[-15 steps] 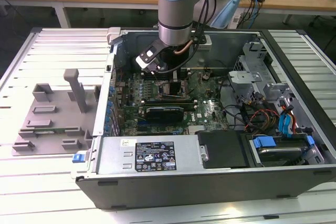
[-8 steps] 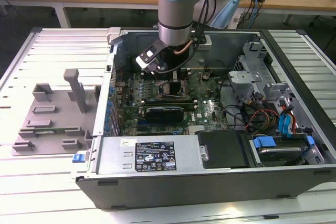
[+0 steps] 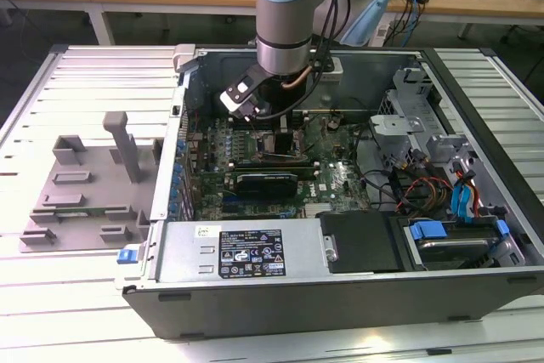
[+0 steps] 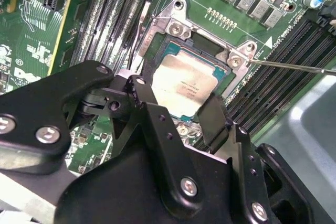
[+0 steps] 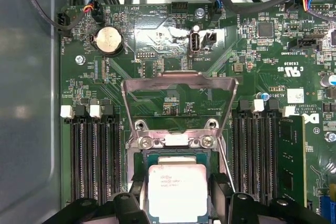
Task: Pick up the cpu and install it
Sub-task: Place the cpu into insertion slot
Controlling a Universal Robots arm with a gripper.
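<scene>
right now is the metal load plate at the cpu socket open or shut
Open: the load plate is swung back, leaving the cpu uncovered.

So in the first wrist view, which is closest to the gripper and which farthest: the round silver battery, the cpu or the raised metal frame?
1. The cpu, right at the gripper, at the socket.
2. The metal frame, raised open just beyond the socket.
3. The round battery, farthest, across the board near the case wall.

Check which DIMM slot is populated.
The slot farthest from the cpu, on the side away from the case wall: it holds a green memory module; the others are empty.
</scene>
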